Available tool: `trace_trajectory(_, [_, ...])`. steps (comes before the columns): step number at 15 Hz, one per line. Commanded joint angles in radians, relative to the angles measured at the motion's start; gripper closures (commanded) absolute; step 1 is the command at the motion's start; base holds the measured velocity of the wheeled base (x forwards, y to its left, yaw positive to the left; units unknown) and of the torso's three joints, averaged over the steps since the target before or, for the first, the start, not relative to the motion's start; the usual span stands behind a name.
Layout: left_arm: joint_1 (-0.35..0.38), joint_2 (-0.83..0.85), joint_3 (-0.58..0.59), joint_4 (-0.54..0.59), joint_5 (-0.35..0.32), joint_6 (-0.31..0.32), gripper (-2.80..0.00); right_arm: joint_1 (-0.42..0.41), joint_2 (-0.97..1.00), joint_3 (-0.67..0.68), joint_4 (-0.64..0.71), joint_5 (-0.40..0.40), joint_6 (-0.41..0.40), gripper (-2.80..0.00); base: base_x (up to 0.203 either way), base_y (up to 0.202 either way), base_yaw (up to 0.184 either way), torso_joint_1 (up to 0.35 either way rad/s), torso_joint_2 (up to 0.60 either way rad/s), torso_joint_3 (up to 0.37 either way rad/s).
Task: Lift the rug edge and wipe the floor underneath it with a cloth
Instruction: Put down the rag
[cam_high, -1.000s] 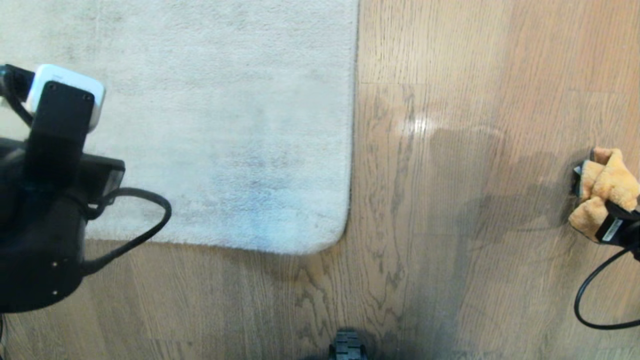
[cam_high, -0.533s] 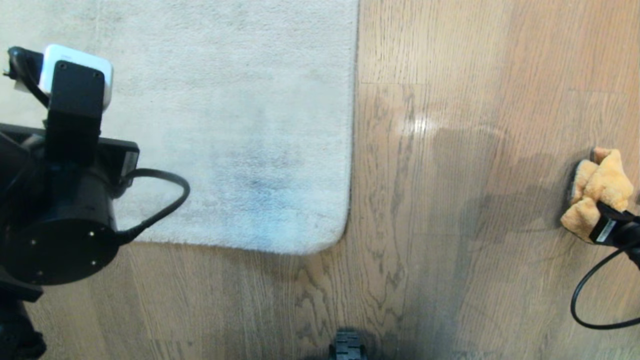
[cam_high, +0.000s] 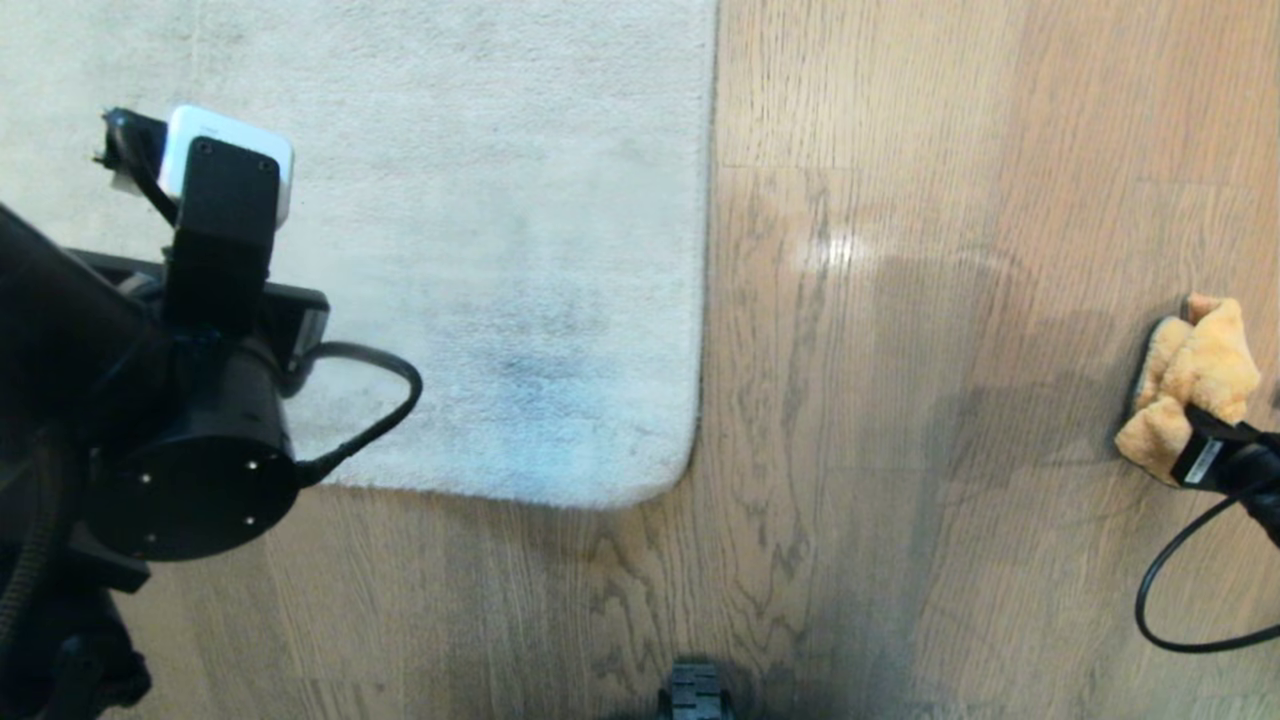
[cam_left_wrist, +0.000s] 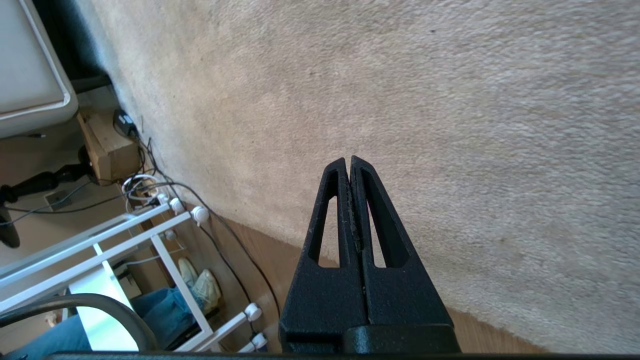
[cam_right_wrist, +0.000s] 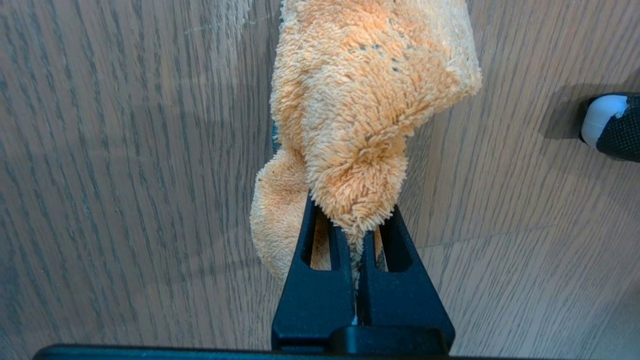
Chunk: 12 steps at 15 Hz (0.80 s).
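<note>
At right edge of frame: my right tool (cam_right_wrist: 356, 232) pinching the cloth (cam_high: 1190, 385), soft. Rug edge (cam_high: 640, 490), flat; nothing pinching the corner. Left tool (cam_left_wrist: 349, 167) pressed together, empty.

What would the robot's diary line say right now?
left gripper: shut, empty, over rug | right gripper: shut on orange cloth | rug edge: flat

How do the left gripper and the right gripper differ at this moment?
The left gripper holds nothing, while the right gripper is shut on the cloth. The left gripper is over the rug, while the right gripper is over the bare floor, well away from the rug. In the head view, the left arm fills much of its side, while the right gripper shows only at the edge. Both are black and shut.
</note>
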Motion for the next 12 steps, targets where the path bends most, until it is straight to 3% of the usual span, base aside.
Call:
trace_trajectory(1, [-0.017, 0.019, 0.000, -0.007, 0.007, 0.005, 0.00, 0.000, 0.007, 0.000, -0.048, 0.001, 0.000, 0.00, 0.000, 0.000, 0.000, 0.000, 0.00, 0.000])
trace_trajectory(2, [-0.019, 0.024, 0.000, -0.008, 0.007, 0.005, 0.00, 0.000, 0.008, 0.002, -0.048, 0.001, 0.000, 0.00, 0.000, 0.000, 0.000, 0.000, 0.00, 0.000])
trace_trajectory(3, [-0.020, 0.030, 0.000, -0.014, 0.006, 0.005, 0.00, 0.000, 0.010, 0.006, -0.048, 0.001, 0.000, -2.80, 0.000, 0.000, 0.000, 0.000, 0.00, 0.000])
trace_trajectory(12, [-0.023, 0.047, 0.000, -0.064, 0.005, 0.005, 0.00, 0.000, -0.036, 0.019, -0.048, 0.015, -0.011, -2.80, 0.000, 0.000, 0.000, 0.000, 0.00, 0.000])
